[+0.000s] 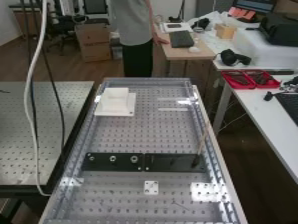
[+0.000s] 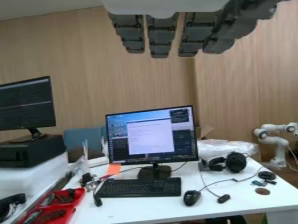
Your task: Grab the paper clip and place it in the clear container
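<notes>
- Hand (image 2: 161,35) spread, fingers straight, no object seen held; faces the monitor (image 2: 151,135) and desk (image 2: 136,207).
- Paper clip: too small to place surely on the bench (image 1: 126,137).
- Clear container: can't tell it apart from the glare.
- Likely at the start; grasp, carry and release all left, I'd judge.

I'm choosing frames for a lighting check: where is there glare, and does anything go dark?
High view: glare patches on the bench top, a large one toward its near right; the floor right of it goes dark. Wrist view: the wall is evenly lit, the hand's fingers dark against it.
</notes>
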`<state>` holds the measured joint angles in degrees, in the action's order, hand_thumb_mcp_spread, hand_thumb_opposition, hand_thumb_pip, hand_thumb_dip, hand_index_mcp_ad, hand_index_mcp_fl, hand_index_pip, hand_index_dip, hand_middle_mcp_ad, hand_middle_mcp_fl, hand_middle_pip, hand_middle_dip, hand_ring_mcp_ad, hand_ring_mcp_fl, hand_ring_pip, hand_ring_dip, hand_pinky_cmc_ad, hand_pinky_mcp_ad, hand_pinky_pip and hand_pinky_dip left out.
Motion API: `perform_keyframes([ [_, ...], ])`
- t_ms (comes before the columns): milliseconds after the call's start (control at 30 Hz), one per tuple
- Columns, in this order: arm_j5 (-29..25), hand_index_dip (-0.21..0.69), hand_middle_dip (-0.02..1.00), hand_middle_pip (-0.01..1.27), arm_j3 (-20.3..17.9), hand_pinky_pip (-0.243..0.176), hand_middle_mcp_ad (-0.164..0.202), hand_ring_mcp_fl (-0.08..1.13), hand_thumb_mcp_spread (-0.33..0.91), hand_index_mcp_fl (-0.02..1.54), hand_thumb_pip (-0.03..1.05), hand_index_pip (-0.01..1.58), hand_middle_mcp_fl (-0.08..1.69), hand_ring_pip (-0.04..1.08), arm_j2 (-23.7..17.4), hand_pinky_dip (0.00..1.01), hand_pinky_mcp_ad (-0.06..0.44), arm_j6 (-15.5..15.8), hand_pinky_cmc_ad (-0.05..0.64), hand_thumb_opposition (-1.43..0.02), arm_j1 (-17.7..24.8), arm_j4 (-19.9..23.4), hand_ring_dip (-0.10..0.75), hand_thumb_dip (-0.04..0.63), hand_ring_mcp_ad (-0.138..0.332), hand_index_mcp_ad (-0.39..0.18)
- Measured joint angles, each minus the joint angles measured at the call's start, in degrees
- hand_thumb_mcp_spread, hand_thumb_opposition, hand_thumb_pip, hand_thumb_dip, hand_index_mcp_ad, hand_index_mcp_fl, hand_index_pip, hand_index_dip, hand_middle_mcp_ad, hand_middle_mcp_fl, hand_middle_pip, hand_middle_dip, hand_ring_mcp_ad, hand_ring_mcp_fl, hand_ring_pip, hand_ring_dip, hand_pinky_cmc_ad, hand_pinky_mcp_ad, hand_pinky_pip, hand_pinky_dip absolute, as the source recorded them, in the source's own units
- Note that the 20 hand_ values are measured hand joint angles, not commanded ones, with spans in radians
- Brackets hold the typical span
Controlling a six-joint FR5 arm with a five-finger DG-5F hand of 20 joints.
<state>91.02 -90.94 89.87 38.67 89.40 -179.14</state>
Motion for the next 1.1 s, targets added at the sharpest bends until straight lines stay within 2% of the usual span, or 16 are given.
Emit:
perform_keyframes([
  [67,0.0,0.016,0.03,0.01,0.0,-0.010,0.010,0.00,0.00,0.02,0.00,0.01,0.00,0.00,0.0,0.02,0.038,-0.1,0.047,0.00,-0.1,0.1,0.016,0.003,0.072,0.009],
  [167,0.1,0.016,0.03,0.01,0.0,-0.010,0.009,0.00,0.00,0.02,0.01,0.01,0.00,0.00,0.1,0.02,0.031,-0.3,0.028,0.00,-0.2,0.1,0.016,0.007,0.056,0.005],
  [267,0.3,0.019,0.03,0.03,0.0,-0.012,0.009,0.00,0.15,0.02,0.21,0.00,0.00,0.01,0.2,0.12,0.066,-0.4,0.044,-0.23,-0.4,0.2,0.021,0.021,0.056,0.005],
  [300,0.3,0.033,0.04,0.05,0.0,-0.010,0.009,0.00,0.20,0.02,0.25,0.02,0.01,0.02,0.2,0.19,0.087,-0.4,0.080,-0.31,-0.4,0.2,0.024,0.023,0.061,0.005],
  [367,0.4,0.049,0.06,0.07,0.1,-0.028,0.009,0.01,0.22,0.02,0.24,0.04,0.01,0.03,0.2,0.26,0.148,-0.4,0.138,-0.42,-0.5,0.2,0.038,0.024,0.059,0.005],
  [400,0.5,0.063,0.08,0.08,0.1,-0.024,0.009,0.00,0.23,0.02,0.25,0.04,0.00,0.04,0.2,0.31,0.183,-0.5,0.183,-0.47,-0.5,0.2,0.049,0.017,0.079,0.005],
  [433,0.5,0.063,0.09,0.09,0.1,-0.044,0.012,0.01,0.23,0.02,0.25,0.04,0.01,0.04,0.3,0.34,0.199,-0.5,0.211,-0.52,-0.5,0.2,0.058,0.023,0.087,0.005],
  [467,0.5,0.075,0.10,0.09,0.1,-0.044,0.009,0.00,0.25,0.02,0.25,0.05,0.01,0.05,0.3,0.37,0.216,-0.5,0.232,-0.56,-0.5,0.3,0.063,0.019,0.091,0.005],
  [533,0.5,0.075,0.11,0.10,0.1,-0.063,0.009,0.00,0.25,0.02,0.25,0.05,0.01,0.05,0.3,0.41,0.257,-0.5,0.284,-0.60,-0.6,0.3,0.072,0.019,0.110,0.005],
  [600,0.5,0.080,0.11,0.10,0.0,-0.075,0.012,0.00,0.25,0.02,0.25,0.05,0.01,0.05,0.3,0.43,0.276,-0.6,0.314,-0.62,-0.6,0.3,0.072,0.024,0.138,0.005],
  [667,0.3,0.094,0.13,0.11,-0.1,-0.075,0.009,0.00,0.24,0.02,0.25,0.05,0.00,0.06,0.3,0.46,0.297,-0.6,0.332,-0.63,-0.7,0.5,0.084,0.021,0.138,0.005],
  [800,0.0,0.106,0.13,0.11,-0.6,-0.080,0.012,0.00,0.24,0.02,0.25,0.07,0.00,0.05,0.5,0.49,0.312,-0.8,0.363,-0.65,-0.8,0.8,0.087,0.021,0.157,0.010],
  [1100,-1.6,0.106,0.14,0.12,-3.6,-0.099,0.009,0.01,0.24,0.02,0.31,0.07,0.00,0.08,1.3,0.49,0.312,-2.3,0.377,-0.68,-1.2,3.3,0.098,0.023,0.155,0.010],
])
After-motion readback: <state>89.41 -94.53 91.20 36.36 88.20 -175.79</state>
